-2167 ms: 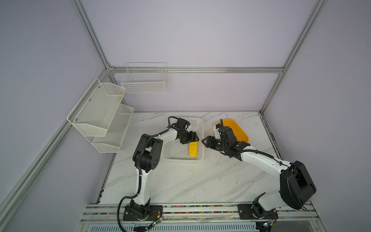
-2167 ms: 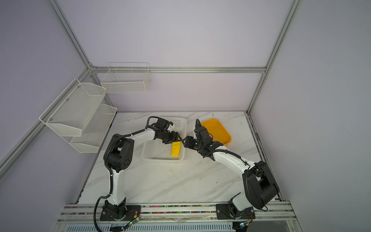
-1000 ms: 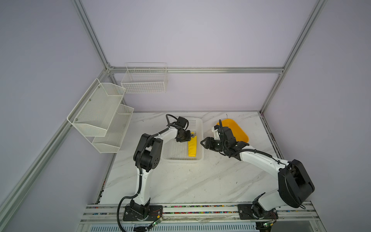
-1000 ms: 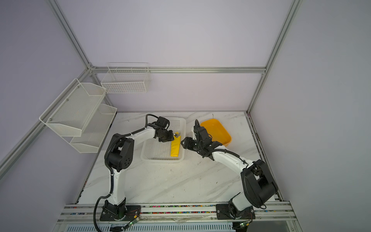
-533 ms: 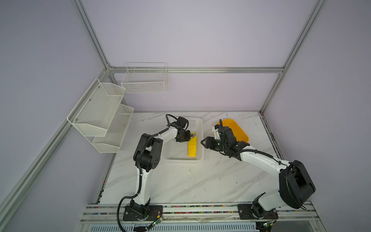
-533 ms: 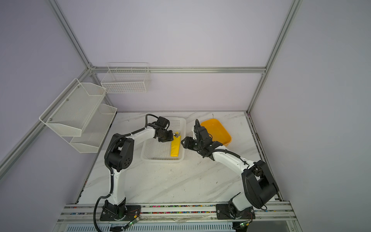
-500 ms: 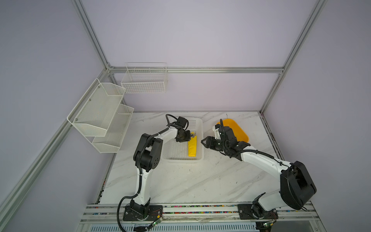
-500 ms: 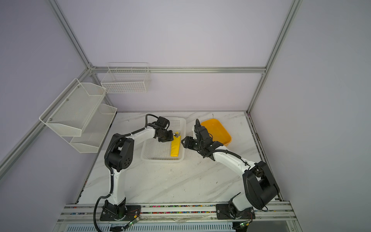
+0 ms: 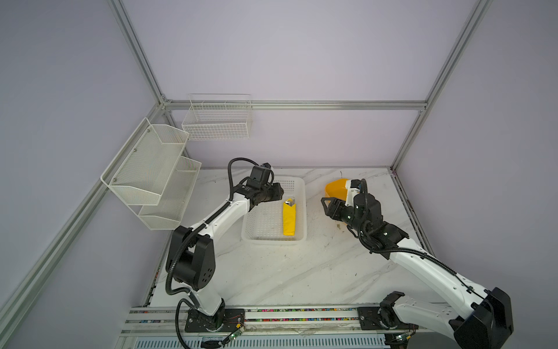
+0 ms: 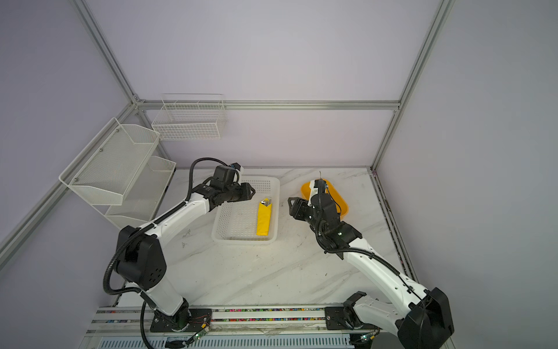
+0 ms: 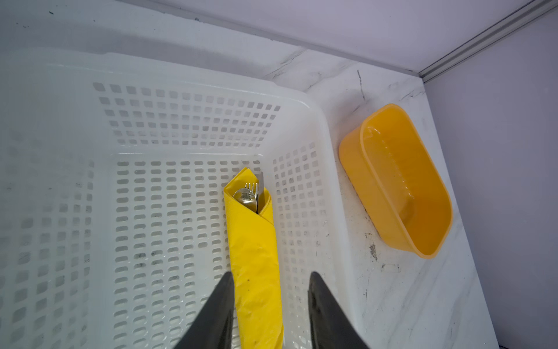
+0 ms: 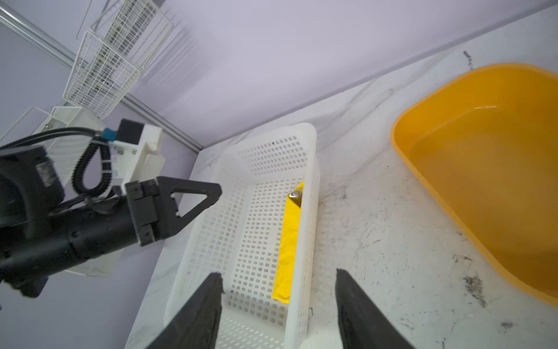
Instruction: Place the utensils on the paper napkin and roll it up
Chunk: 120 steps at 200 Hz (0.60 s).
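One roll, finished by the look of it: the napkin [image 9: 289, 220] is wound narrow around the utensils [image 11: 250, 193] and lies in the basket [image 9: 273, 240] along its right wall, open end far. The left gripper [image 9: 280, 193] hangs over the basket, fingers apart, gripping nothing (its wrist view frames the roll between them, seemingly lower down). The right gripper [image 9: 325, 205] is over the table [image 9: 287, 272] between basket and tub [image 9: 335, 189], fingers apart, empty.

Risks, as I judge them:
- Nothing pins the outer flap, so the thin paper may spring loose.
- A finger brushing the roll could unwind it.
- The far end is open, so with any tilt the smooth metal could slide out.
- Either arm might clip the basket's rim and shunt it.

Materials:
- Napkin: thin, bright yellow, crinkled, matte.
- Utensils: shiny silver, with fork tines, spoon bowl and a blade tip peeking out.
- Basket: white plastic, rectangular, perforated.
- Tub: orange-yellow, glossy, oblong, rounded corners.
- Table: white, marble-veined, scuffed.
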Available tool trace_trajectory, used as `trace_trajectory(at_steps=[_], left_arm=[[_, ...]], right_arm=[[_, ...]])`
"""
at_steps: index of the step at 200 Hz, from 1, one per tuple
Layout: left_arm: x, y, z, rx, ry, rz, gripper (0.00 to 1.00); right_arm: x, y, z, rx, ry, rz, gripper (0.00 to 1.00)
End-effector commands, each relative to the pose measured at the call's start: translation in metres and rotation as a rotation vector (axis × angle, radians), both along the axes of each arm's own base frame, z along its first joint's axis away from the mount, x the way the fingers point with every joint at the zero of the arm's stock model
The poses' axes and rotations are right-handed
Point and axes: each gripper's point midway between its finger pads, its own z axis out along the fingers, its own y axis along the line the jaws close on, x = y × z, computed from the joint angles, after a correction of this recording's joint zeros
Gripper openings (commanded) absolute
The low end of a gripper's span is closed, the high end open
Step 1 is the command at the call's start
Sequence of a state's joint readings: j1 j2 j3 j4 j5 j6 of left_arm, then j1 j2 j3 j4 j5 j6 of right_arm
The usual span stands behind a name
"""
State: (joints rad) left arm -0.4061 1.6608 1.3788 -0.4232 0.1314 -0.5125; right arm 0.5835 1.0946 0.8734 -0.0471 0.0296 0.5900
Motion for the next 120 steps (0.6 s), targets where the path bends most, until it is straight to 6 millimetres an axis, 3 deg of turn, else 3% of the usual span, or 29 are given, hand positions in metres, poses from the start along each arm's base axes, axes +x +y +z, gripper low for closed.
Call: trace_trajectory(at_steps=[1,34,42,69,91,102,120], left_arm=[[-0.014,0.008,-0.006,-0.004,-0.040,0.009,0.40],[-0.037,0.027,0.010,-0.013,-0.122,0.047,0.43],[-0.045,0.034,0.024,-0.021,-0.180,0.062,0.45],[-0.068,0.063,0.026,0.021,-0.251,0.137,0.51],[-0.085,0.090,0.027,0.091,-0.306,0.207,0.69],[-0.095,0.110,0.028,0.139,-0.326,0.274,0.76],[-0.112,0.149,0.027,0.235,-0.348,0.418,0.97]], right_arm=[[-0.002,-0.020,0.002,-0.043,-0.038,-0.081,0.63],[-0.007,-0.035,0.005,-0.064,-0.065,-0.125,0.67],[-0.008,-0.038,0.008,-0.075,-0.079,-0.130,0.68],[-0.010,-0.051,0.014,-0.128,-0.115,-0.173,0.70],[-0.010,-0.064,0.017,-0.191,-0.139,-0.219,0.73],[-0.010,-0.073,0.015,-0.229,-0.142,-0.257,0.75],[-0.010,-0.091,0.015,-0.286,-0.147,-0.339,0.80]])
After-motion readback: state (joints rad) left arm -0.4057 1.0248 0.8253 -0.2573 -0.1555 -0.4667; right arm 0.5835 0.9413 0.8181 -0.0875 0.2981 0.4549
